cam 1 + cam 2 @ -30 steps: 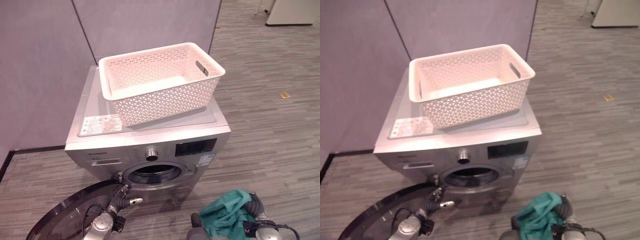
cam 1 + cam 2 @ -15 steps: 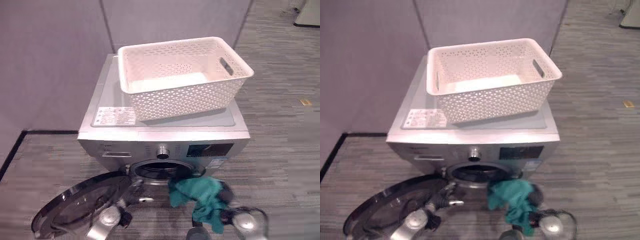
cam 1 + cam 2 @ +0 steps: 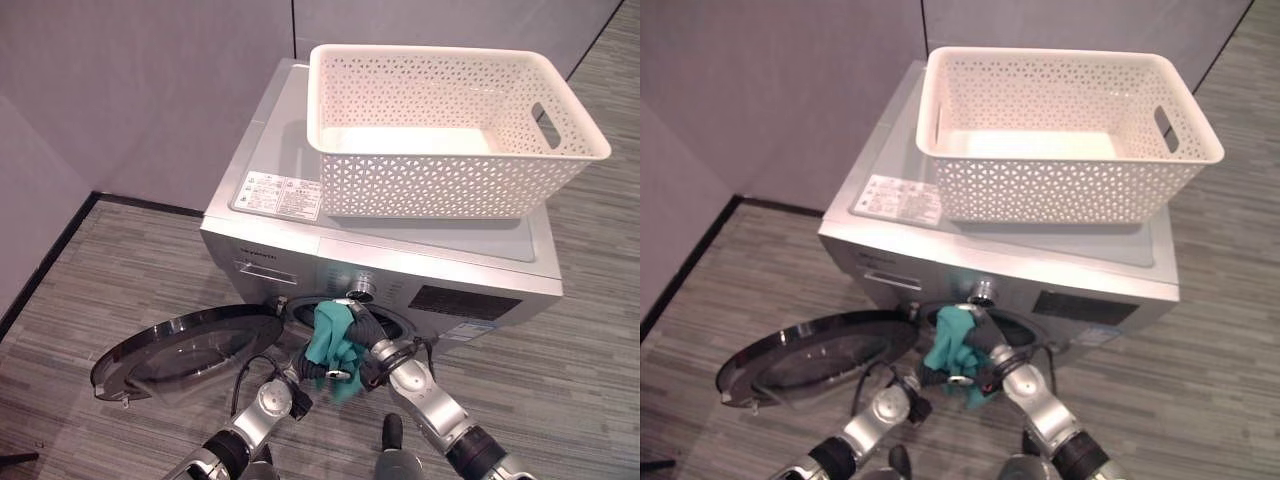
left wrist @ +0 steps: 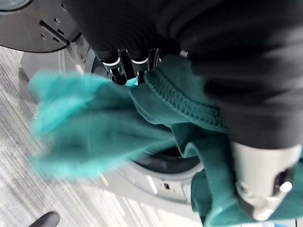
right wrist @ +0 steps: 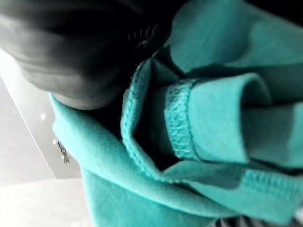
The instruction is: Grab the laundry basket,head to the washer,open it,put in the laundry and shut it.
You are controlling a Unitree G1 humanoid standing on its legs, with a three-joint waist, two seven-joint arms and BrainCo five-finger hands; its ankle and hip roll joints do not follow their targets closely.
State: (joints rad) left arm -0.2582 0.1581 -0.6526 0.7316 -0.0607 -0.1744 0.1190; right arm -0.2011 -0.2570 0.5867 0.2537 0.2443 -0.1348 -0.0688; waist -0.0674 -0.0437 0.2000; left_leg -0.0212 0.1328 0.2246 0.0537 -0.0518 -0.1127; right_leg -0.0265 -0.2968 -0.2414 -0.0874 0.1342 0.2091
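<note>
The silver washer (image 3: 400, 262) stands with its round door (image 3: 190, 350) swung open to the left. A white lattice laundry basket (image 3: 440, 185) sits on top of it, and I see no laundry inside. A teal cloth (image 3: 328, 340) hangs at the mouth of the drum. My right hand (image 3: 368, 327) is shut on it, right at the opening. Bunched teal folds (image 5: 213, 127) press against that hand in the right wrist view. My left hand (image 3: 308, 371) is just below the cloth (image 4: 94, 127) and touches it.
Grey partition walls (image 3: 150, 90) stand behind and to the left of the washer. Striped grey carpet (image 3: 100, 290) surrounds it. The open door juts out low over the floor on the left, beside my left arm.
My right hand has carried the teal cloth from low on the right up to the drum opening. My left hand has barely moved. The camera shifted closer.
</note>
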